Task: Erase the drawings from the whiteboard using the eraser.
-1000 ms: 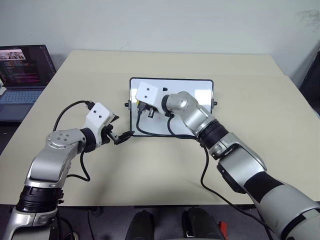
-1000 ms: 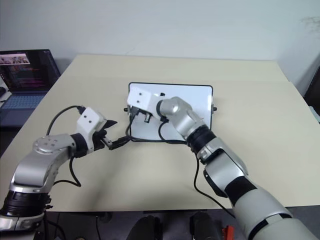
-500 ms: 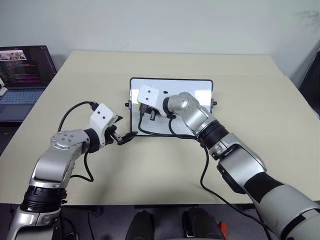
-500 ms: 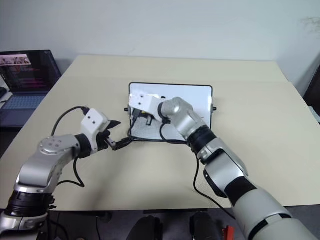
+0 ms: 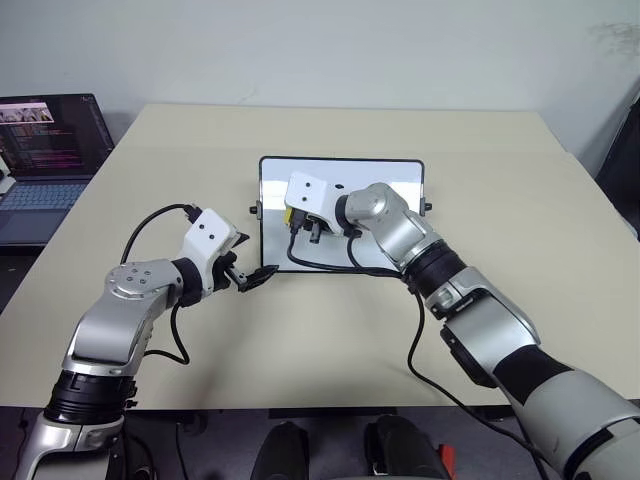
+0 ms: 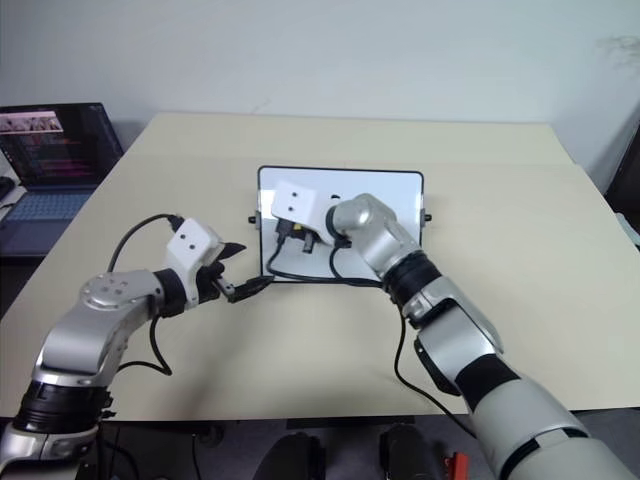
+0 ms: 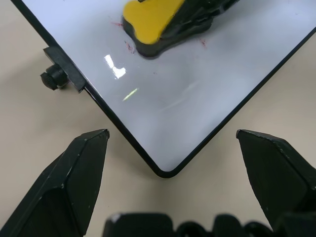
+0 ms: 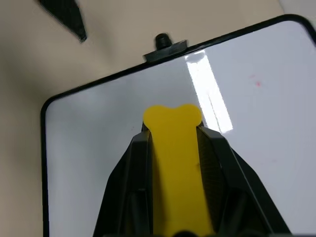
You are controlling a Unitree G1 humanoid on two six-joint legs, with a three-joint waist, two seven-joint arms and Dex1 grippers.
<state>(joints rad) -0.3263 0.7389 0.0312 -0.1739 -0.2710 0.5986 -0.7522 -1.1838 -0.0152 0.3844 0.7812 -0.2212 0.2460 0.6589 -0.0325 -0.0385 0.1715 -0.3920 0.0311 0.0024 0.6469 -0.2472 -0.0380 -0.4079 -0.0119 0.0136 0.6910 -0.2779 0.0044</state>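
The right gripper (image 8: 173,197) clamps its fingers on the eraser (image 8: 174,163), pressed flat on the left part of the whiteboard (image 5: 395,185), which lies mid-worktop (image 5: 520,200). The left gripper (image 7: 173,168) holds its fingers wide apart, straddling the board's near left corner without gripping it. Faint red traces of the drawings (image 7: 129,45) remain beside the eraser. Step in hand: wiping. Next move likely requires strokes across these residues under sustained downward pressure.
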